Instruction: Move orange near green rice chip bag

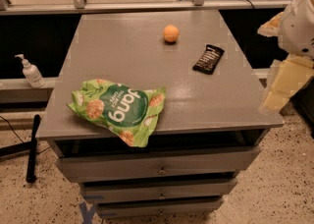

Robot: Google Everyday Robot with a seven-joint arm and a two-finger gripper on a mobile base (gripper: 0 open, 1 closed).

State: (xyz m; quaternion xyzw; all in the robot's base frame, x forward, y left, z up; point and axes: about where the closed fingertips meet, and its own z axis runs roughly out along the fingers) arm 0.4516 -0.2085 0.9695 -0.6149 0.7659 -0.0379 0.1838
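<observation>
The small round orange (170, 33) sits on the grey cabinet top (122, 61), toward the far middle. The green rice chip bag (117, 109) lies crinkled at the near left, and its lower corner hangs over the front edge. The orange and the bag are far apart. My gripper (278, 93) hangs off the right edge of the cabinet top on the white arm (299, 21), well away from both the orange and the bag, and it holds nothing that I can see.
A small black bar wrapper (208, 59) lies right of the orange. The cabinet has drawers (157, 169) below its front edge. A hand pump bottle (30, 71) stands on a ledge at the left. A black pole (32, 144) leans on the floor.
</observation>
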